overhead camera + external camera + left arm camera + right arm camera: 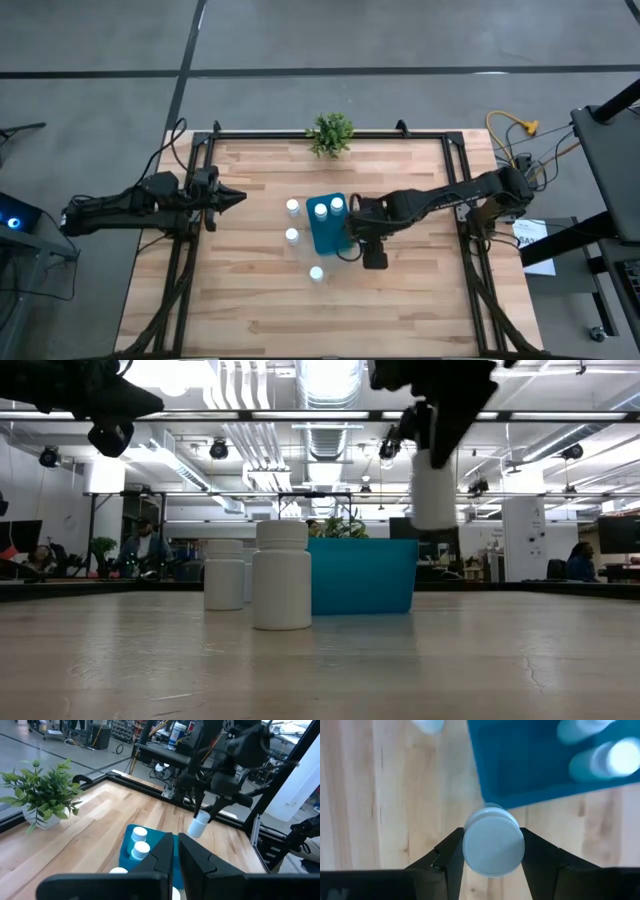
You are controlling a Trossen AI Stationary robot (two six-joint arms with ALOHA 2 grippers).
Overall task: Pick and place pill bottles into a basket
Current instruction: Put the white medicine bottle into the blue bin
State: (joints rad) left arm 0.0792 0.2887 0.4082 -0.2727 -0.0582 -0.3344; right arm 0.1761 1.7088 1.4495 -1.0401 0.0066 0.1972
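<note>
My right gripper [492, 851] is clamped on 1 white pill bottle [493, 842], its cap squeezed between the 2 dark fingers [451, 854]. The bottle hangs upright below the jaws, long axis vertical, cap up, clear of the table [400, 300]. Just beyond the fingertips lies the near edge of the teal basket [327, 228], which already holds 2 bottles [328, 208]. 3 more bottles [292, 236] stand upright on the wood past the basket from my jaws.

I judge this bottle light, rigid and smooth plastic, so it could slip or swing; gripping across the cap or the upper body seems safest.

My left gripper [175, 851] waits well away, pointing toward the basket, its fingers nearly together and holding nothing.
</note>
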